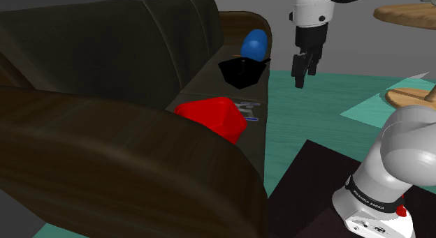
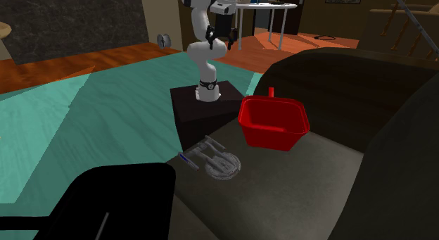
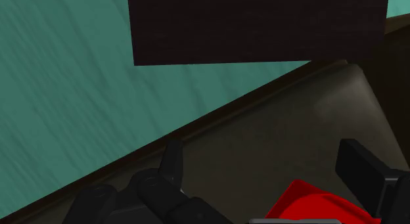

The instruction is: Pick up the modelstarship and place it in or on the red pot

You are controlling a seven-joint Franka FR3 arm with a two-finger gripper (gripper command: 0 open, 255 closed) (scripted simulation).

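Note:
The model starship (image 2: 218, 159) is grey with a round saucer and lies flat on the dark sofa seat (image 2: 295, 182), near its front edge. In the shoulder view the starship (image 1: 249, 107) peeks out behind the red pot (image 1: 213, 116). The red pot (image 2: 273, 122) stands upright on the seat beside the starship, a small gap between them. My gripper (image 1: 305, 70) hangs open in the air beyond the seat's edge, above the teal floor, well apart from both. In the wrist view my gripper (image 3: 266, 167) holds nothing, and the red pot (image 3: 315, 204) shows near one finger.
A black pot (image 1: 243, 69) and a blue rounded object (image 1: 254, 42) sit farther along the seat. The sofa back (image 1: 105, 55) and armrest (image 1: 126, 160) rise beside the pot. Wooden round tables (image 1: 409, 13) stand past the arm. My dark stand (image 2: 204, 112) sits on the teal floor (image 2: 91, 126).

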